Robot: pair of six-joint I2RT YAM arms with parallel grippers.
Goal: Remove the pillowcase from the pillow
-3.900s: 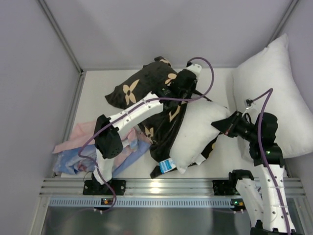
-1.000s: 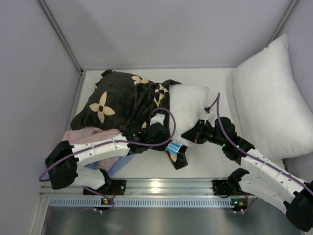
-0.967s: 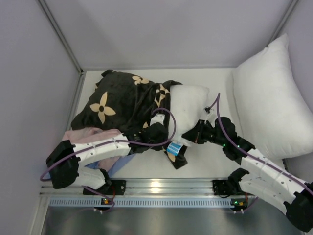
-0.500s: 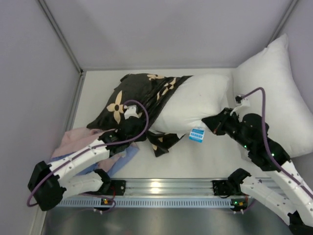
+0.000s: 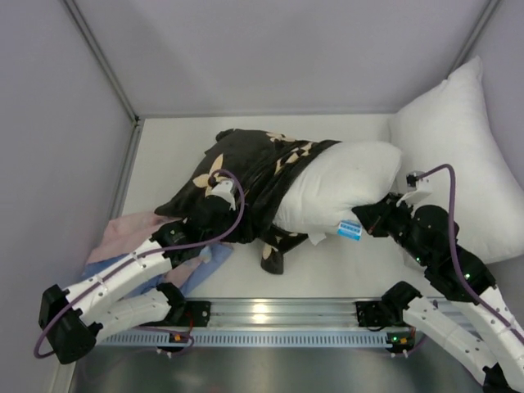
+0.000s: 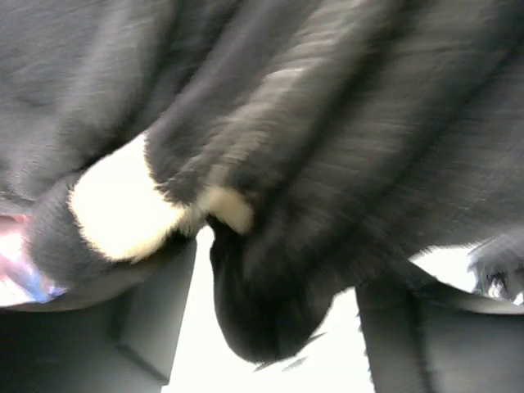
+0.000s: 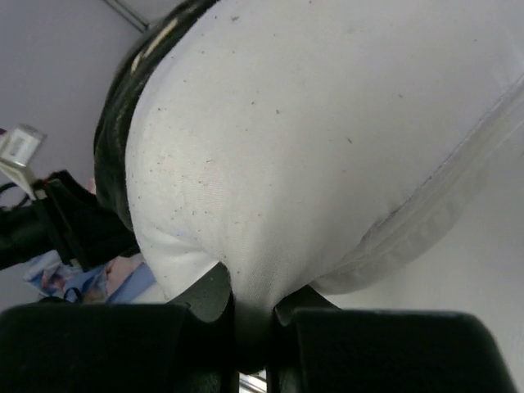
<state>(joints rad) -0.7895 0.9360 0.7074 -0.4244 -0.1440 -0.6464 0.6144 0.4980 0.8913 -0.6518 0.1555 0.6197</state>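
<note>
In the middle of the table point(image 5: 168, 151), the pillow point(image 5: 340, 184) lies with its right half bare and white. Its left half is sunk inside the pillowcase point(image 5: 246, 172), so the cover is only partly off. The black plush is bunched up in folds, tan flowers showing on top, and one loose flap trails toward the near edge. The blue-and-white label tag point(image 5: 350, 230) pokes out from the pillow's near edge, just beside the right gripper point(image 5: 370, 221).

That right gripper is clamped tight on the pillow. The wrist view shows both fingers pinched together, with a fold of white fabric squeezed between them by the seam.

Over on the other side, the left gripper point(image 5: 214, 206) is buried against the near-left side of the pillowcase. Its wrist camera is filled with blurred black plush. A lump of it hangs down between the two fingers point(image 6: 155, 327), and a pale patch of the print sits at the left. The fingertips are lost under the fabric, but the gripper is open, not gripping.

A second white pillow point(image 5: 458, 139) leans against the right wall, touching the right arm's side. A pink cloth point(image 5: 123, 236) and a light-blue cloth point(image 5: 211, 260) lie heaped at near left, under the left arm.
</note>
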